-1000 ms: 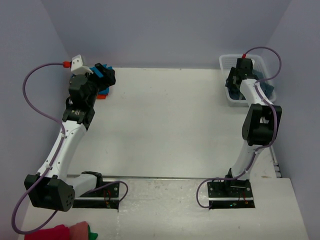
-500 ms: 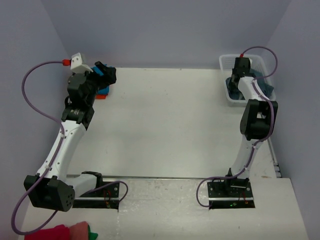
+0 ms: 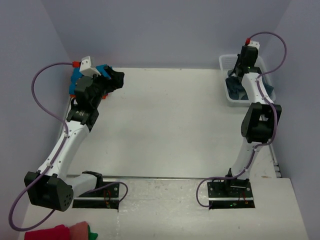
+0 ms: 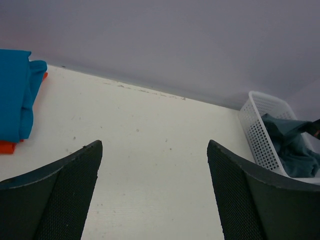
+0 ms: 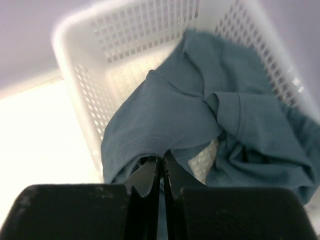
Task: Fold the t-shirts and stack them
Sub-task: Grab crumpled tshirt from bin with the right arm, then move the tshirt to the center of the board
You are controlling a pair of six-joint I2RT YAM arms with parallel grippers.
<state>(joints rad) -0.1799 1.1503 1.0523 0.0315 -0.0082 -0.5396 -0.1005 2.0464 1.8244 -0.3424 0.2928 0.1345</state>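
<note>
At the far right corner of the counter (image 3: 170, 120), the right jaws are clenched tight on a hemmed fold of the slate-blue shirt (image 5: 190, 115), directly above the white mesh basket (image 5: 80, 75). The cloth is drawn up to the fingertips. The rest of the shirt lies bunched inside the basket, crumpled against its walls. The right arm (image 3: 257, 125) stretches the length of the counter's right side to reach it.

Near the far left corner, the left jaws stand released and wide apart, grasping nothing, with only bare counter between the two fingers. To their left, and touching neither finger, the turquoise shirt (image 4: 15, 95) lies folded at the foot of the back wall. It rests on the orange shirt (image 4: 6, 146), which shows only as a sliver along the pile's lower edge. Seen from overhead, the left arm (image 3: 70, 140) partly hides that pile, well apart from the basket on the opposite side.
</note>
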